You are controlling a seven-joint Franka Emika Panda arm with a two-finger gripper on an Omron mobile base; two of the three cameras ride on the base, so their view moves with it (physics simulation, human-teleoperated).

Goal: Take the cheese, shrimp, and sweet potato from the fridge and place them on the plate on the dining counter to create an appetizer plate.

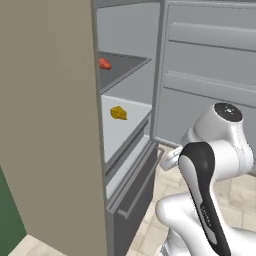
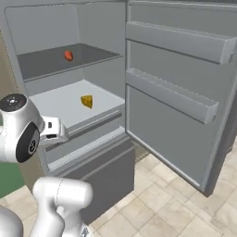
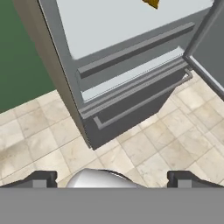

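The fridge (image 2: pixel 99 28) stands open in front of me. A yellow-orange cheese (image 2: pixel 87 101) wedge lies on its light lower shelf, also seen as the cheese (image 1: pixel 118 113) and, at the top edge of the hand view, the cheese (image 3: pixel 152 3). On the dark shelf above rests the reddish sweet potato (image 2: pixel 68 56), also sweet potato (image 1: pixel 104 63). My gripper (image 3: pixel 112 180) is open and holds nothing. It hangs outside the fridge, higher than the cheese shelf, facing the drawers and floor. The shrimp, the plate and the dining counter are out of view.
The fridge door (image 2: pixel 176 92) is swung wide to the right, with two door racks. The lower drawer (image 3: pixel 131 109) has a long bar handle. The tan side panel (image 1: pixel 50 125) closes off the left. Beige tiled floor (image 2: pixel 162 199) lies in front.
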